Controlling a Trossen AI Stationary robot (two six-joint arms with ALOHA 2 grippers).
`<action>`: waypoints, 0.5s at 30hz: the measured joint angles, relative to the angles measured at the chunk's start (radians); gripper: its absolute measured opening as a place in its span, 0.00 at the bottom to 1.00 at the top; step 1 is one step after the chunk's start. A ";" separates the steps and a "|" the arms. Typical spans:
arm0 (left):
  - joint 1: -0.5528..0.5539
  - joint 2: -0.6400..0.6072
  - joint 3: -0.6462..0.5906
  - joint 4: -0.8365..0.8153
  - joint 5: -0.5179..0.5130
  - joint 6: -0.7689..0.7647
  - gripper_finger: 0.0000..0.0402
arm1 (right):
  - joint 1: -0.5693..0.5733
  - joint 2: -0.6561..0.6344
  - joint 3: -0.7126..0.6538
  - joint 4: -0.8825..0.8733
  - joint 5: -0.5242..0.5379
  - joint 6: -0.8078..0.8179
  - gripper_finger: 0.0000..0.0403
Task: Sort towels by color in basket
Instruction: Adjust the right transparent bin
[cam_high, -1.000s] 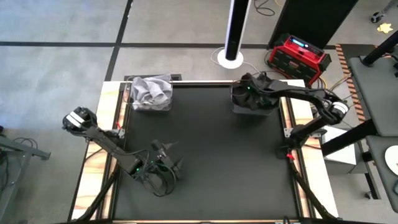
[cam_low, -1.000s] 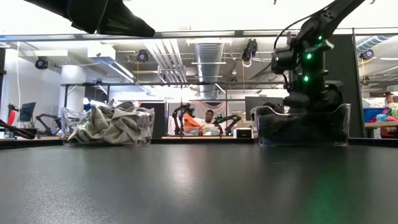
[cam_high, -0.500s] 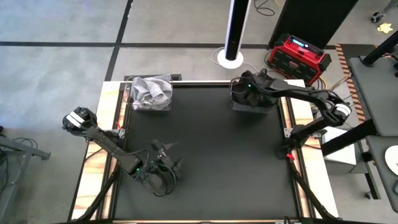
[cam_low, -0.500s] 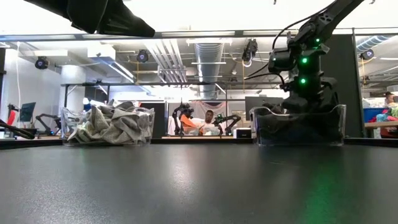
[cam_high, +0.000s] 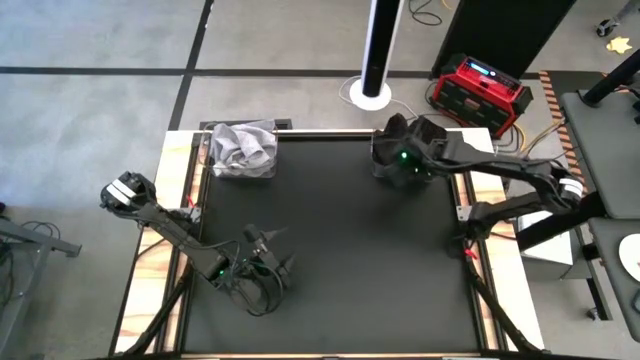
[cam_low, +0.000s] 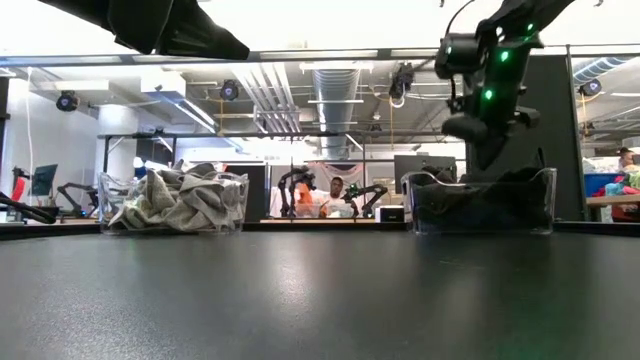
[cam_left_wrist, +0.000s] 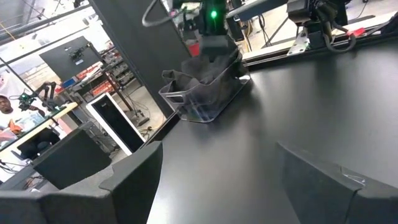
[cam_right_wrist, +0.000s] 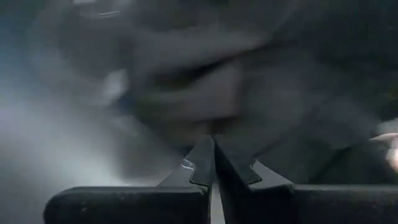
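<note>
While the right gripper hangs empty, fingers pressed together, over the dark towels upper right, sorting seems finished; next, retreat.

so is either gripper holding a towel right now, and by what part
No. The right gripper is shut with nothing between its fingertips, above the dark towels in their bin. The left gripper is open and empty over the table.

You had two bins at the bench's far edge — one at the left corner, one at the right, towels in each — the left claw waited near front-left.
</note>
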 joint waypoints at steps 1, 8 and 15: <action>0.000 0.000 0.000 0.000 0.000 0.000 0.73 | 0.023 -0.013 0.000 0.000 -0.013 0.012 0.02; 0.001 0.000 0.000 0.000 0.001 0.004 0.73 | 0.179 -0.043 0.001 -0.100 -0.227 0.157 0.02; 0.002 0.000 0.000 0.000 0.001 0.011 0.73 | 0.251 -0.008 -0.003 -0.458 -0.064 0.434 0.02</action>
